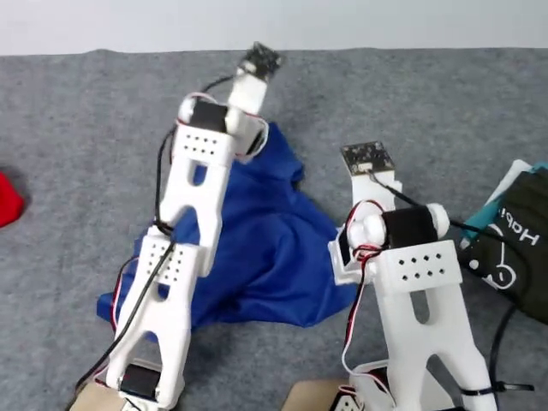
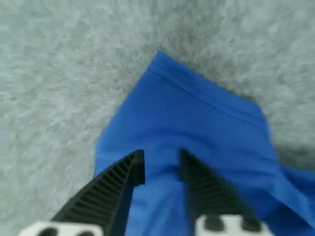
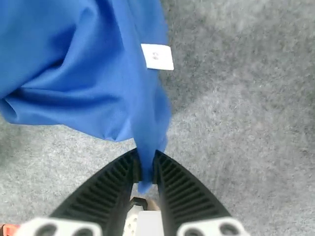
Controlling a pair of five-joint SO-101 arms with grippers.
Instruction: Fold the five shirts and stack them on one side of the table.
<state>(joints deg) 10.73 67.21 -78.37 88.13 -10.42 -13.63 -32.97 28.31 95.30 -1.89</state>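
At the far left edge lies a scrap of red cloth (image 1: 7, 199), probably another shirt awaiting its turn. The left gripper (image 2: 161, 161) sits over the far hemmed corner of the blue shirt (image 1: 265, 231), which lies crumpled in the middle of the table between the two arms; whether it has hold of the cloth I cannot tell. The right gripper (image 3: 146, 160) is clenched on a thin pinch of the shirt's near edge, close to a small white label (image 3: 157, 56). To fold well, I judge both arms should draw apart evenly until the cloth is taut and flat, then lay it down without dragging. The shirt is a soft, smooth knit, limp and creasing easily; the grey felt table cover (image 1: 411, 103) is fuzzy and may snag it. At the right edge rests a dark shirt with pale print (image 1: 518, 244), folded.
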